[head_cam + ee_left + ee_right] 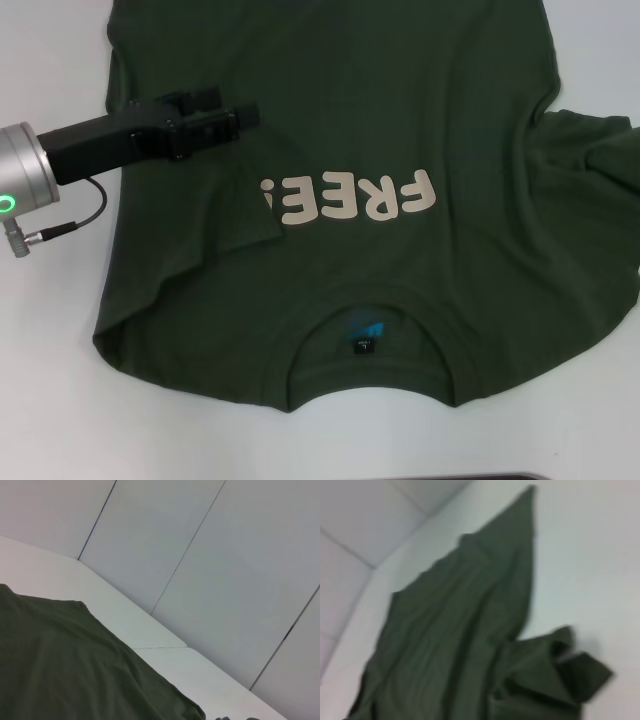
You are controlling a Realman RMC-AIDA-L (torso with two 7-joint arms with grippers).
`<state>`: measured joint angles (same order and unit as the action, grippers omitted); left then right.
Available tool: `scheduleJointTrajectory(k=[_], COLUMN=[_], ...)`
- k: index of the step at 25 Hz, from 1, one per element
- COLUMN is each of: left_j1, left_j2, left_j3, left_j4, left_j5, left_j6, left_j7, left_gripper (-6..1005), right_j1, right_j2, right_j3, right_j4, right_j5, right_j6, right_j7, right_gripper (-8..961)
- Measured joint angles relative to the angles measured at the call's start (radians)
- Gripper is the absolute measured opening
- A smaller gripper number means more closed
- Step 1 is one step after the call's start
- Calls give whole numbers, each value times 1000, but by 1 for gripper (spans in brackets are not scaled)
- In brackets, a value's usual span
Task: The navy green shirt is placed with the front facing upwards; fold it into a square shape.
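Reaching over the navy green shirt (400, 110)'s folded-in left edge, left end effector (235, 112), grip open.

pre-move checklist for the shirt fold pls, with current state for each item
1. Front faces up: ok. The navy green shirt shows its letters.
2. Left sleeve folded in: ok, it lies over the chest and hides the last letter.
3. Right sleeve folded in: not ok, it is bunched out to the side.
4. Left gripper over the shirt: ok.
5. Left grip on cloth: none, the gripper is open.
6. Right gripper position: cannot tell, not in view.
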<state>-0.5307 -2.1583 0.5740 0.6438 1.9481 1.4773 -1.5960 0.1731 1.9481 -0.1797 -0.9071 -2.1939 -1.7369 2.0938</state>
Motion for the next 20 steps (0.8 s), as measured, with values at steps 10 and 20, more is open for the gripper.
scheduleJointTrajectory(k=[10, 20], left_j1=[-9, 1], left_j2=[-4, -5], left_j3=[16, 31], left_j4=[-24, -28], left_j5=[-5, 0], left_j6=[-6, -5], left_j7=[-25, -15], left_gripper=[796, 797], right_j1=[35, 128], right_j2=[-32, -18], right_j3=[54, 82], right_j4=[-21, 80], right_j5=[-72, -64], right_j6=[-6, 43], right_j7=[197, 200], right_gripper=[914, 912])
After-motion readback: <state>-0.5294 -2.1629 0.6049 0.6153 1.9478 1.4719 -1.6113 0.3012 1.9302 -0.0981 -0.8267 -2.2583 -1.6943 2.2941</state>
